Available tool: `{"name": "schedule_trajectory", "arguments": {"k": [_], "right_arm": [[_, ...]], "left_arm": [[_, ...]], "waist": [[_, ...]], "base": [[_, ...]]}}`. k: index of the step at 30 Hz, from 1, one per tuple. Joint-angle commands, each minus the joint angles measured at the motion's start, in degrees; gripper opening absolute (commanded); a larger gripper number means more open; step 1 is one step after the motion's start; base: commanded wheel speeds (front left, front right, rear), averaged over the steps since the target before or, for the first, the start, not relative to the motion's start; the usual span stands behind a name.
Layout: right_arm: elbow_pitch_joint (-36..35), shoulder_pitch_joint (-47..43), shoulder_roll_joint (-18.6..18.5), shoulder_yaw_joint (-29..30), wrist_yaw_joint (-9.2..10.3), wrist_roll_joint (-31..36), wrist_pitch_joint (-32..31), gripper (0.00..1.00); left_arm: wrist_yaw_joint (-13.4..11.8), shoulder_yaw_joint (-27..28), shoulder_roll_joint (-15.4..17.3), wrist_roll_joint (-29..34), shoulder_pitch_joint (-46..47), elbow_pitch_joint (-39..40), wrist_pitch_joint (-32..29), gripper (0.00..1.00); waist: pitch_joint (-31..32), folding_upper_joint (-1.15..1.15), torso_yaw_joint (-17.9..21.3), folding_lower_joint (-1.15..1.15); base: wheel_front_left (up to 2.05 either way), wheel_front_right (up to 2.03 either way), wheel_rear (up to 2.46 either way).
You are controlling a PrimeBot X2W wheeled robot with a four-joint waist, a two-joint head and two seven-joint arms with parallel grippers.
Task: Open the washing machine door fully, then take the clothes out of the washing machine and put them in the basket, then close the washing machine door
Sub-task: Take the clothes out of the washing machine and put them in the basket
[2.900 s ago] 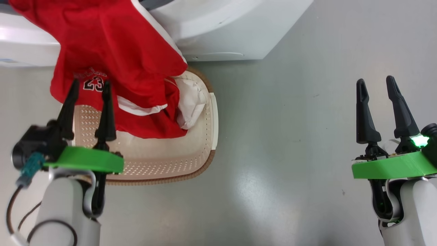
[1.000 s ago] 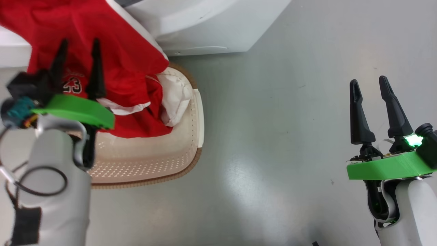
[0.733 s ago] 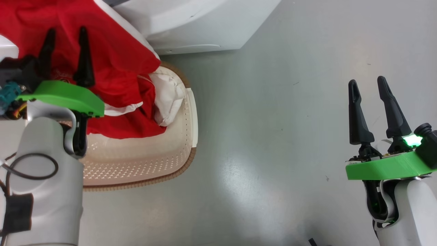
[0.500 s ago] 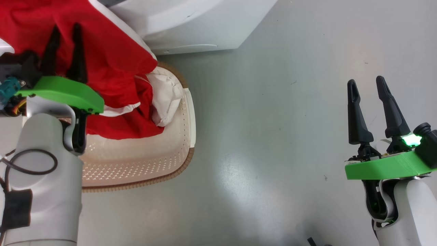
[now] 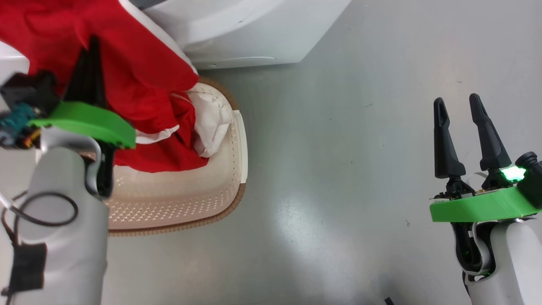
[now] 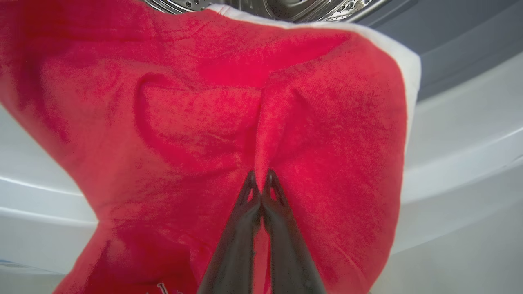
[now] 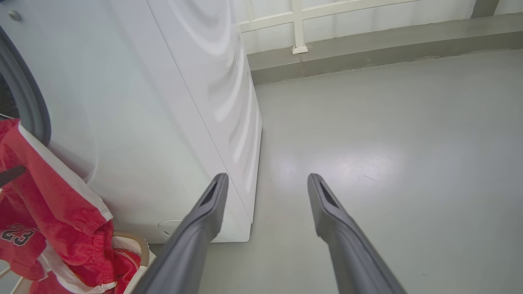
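Since a second ago the left pincer [image 6: 259, 181] has gone from wide apart to clenched, its two dark fingers now pressed together on a raised fold of the clothes [image 6: 184, 122]. The red garment with its white trim band hangs out of the washing machine [image 5: 237, 34], draped over the lower lip of the opening below the steel drum [image 6: 286, 6]. Its lower end, printed with the number 23 as the right wrist view shows, spills into the basket [image 5: 178, 199]. A white cloth [image 5: 211, 123] lies bunched in the basket against the red fabric, at the end nearest the machine. The basket stands on the grey floor [image 5: 338, 148] just in front of the machine's corner. Well off to the right, the right pincer [image 5: 459, 110] hovers over the floor, its fingers spread and holding nothing.
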State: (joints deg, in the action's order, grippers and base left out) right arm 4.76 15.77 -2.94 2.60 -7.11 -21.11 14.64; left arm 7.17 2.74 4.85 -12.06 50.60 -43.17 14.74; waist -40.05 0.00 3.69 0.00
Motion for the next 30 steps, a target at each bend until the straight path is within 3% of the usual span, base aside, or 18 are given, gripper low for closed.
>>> {"name": "schedule_trajectory", "arguments": {"k": [1,16,30], "right_arm": [[-1.29,-0.10,0.06,-1.24,-0.37,0.04,0.36,1.00],[-1.45,-0.15,0.06,-0.78,-0.37,0.47,0.36,1.00],[-1.62,0.13,0.06,-0.77,-0.37,0.67,0.36,1.00]], "left_arm": [[0.32,0.61,1.96,-0.33,-3.01,1.55,0.26,0.00],[0.32,-1.21,-0.12,-1.03,-12.15,-0.50,0.26,0.00],[0.32,-2.92,-0.98,-1.79,-13.31,-13.92,0.26,0.00]], "waist": [[0.08,0.00,-0.22,0.00],[0.09,0.00,-1.67,0.00],[-1.08,0.00,-1.45,0.00]], "base": [[0.00,0.00,0.00],[0.00,0.00,0.00],[0.00,0.00,0.00]]}}
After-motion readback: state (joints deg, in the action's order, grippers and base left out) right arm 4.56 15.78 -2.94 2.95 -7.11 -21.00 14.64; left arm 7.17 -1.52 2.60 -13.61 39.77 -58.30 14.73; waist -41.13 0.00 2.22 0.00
